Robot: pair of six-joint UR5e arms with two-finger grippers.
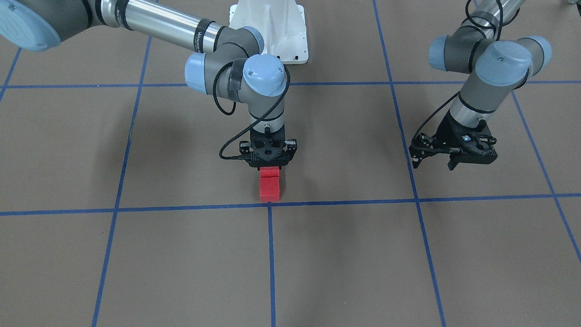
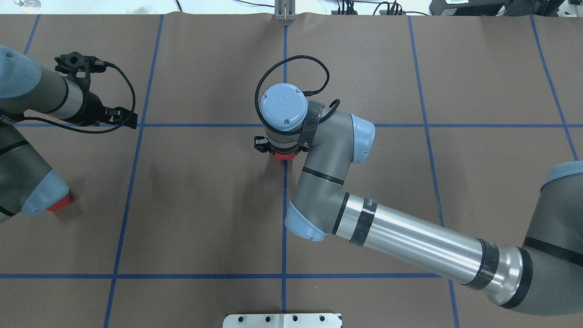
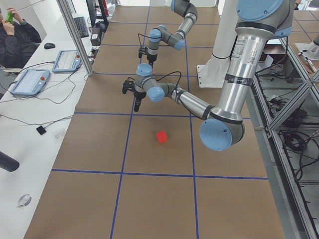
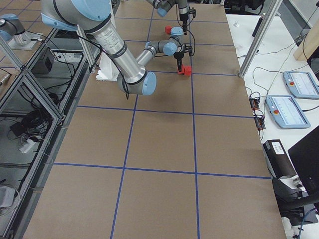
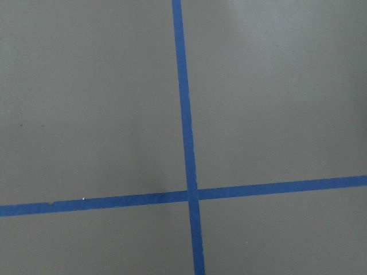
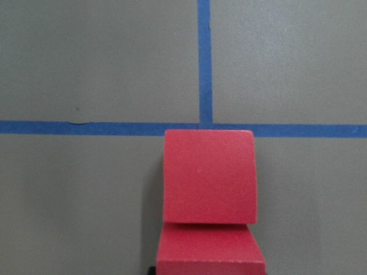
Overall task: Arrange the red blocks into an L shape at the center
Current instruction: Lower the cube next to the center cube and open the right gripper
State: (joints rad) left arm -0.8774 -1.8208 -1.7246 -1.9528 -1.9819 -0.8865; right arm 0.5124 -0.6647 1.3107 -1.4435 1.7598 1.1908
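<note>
Two red blocks lie in a row touching each other just behind a blue grid crossing at the table's center. The front one [image 1: 269, 190] is free. The rear one [image 1: 269, 172] sits right under my right gripper [image 1: 269, 169], which points straight down and looks shut on it. The right wrist view shows the free block [image 6: 209, 175] and the one at the gripper [image 6: 209, 249]. A third red block [image 2: 60, 203] lies alone on my left side, partly hidden by my left arm's elbow. My left gripper [image 1: 433, 163] hangs open and empty above bare table.
Brown paper with blue tape grid lines [image 1: 270, 254] covers the table. The white robot base [image 1: 277, 32] stands behind the center. The left wrist view shows only a tape crossing [image 5: 192, 195]. Operators' tablets [image 3: 30, 79] lie on a side desk.
</note>
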